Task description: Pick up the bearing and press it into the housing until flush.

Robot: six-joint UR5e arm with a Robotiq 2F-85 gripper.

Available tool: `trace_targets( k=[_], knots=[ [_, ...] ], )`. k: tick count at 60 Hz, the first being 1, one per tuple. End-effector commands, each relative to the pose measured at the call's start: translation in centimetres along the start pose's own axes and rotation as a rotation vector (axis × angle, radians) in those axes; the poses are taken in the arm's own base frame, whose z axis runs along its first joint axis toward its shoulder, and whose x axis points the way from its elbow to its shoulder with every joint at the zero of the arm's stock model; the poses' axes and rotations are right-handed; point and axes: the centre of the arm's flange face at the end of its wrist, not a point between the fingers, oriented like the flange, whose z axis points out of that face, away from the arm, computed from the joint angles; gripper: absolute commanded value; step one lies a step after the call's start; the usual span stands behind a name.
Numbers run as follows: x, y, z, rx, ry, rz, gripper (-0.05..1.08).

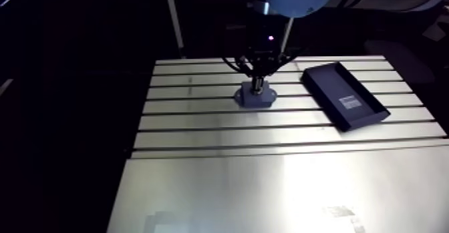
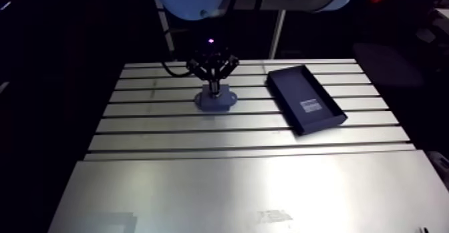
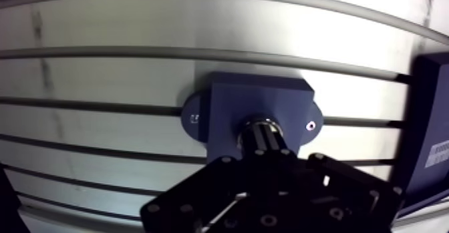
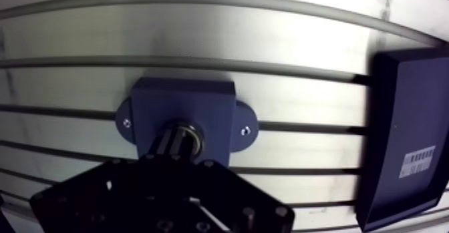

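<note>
Bearing (image 3: 262,123) pick-up is done, I judge, and the pressing is under way; whether it is flush yet I cannot tell, so that check is left. I count one slotted table (image 1: 267,182). On it lies one dark tray (image 1: 344,95), off to the side. Near the tray stands one blue housing (image 3: 227,102) with two small holes in its ears. The one bearing sits at the housing's bore. My gripper (image 3: 264,141) has its fingers drawn together, tips down on the bearing.
</note>
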Motion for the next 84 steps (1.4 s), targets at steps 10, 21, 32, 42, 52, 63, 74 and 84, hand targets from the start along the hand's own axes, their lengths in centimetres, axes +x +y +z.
trace_targets(
  k=[10, 21, 32, 42, 52, 63, 74, 84],
  knots=[
    [-0.04, 0.0, 0.07, 0.001, -0.001, 0.0, 1.03],
    [-0.05, 0.0, 0.0, 0.001, 0.0, 0.0, 1.03],
    [-0.06, 0.01, -0.02, 0.0, 0.0, -0.002, 1.03],
    [-0.29, -0.02, 0.21, 0.001, -0.006, -0.003, 1.03],
    [-0.35, -0.04, 0.29, 0.001, -0.008, -0.004, 1.03],
    [-0.3, -0.01, 0.23, -0.001, -0.006, -0.003, 1.03],
    [-0.33, -0.02, 0.28, -0.001, -0.006, -0.003, 1.03],
    [-0.32, -0.02, 0.26, -0.001, -0.005, -0.003, 1.03]
  ],
)
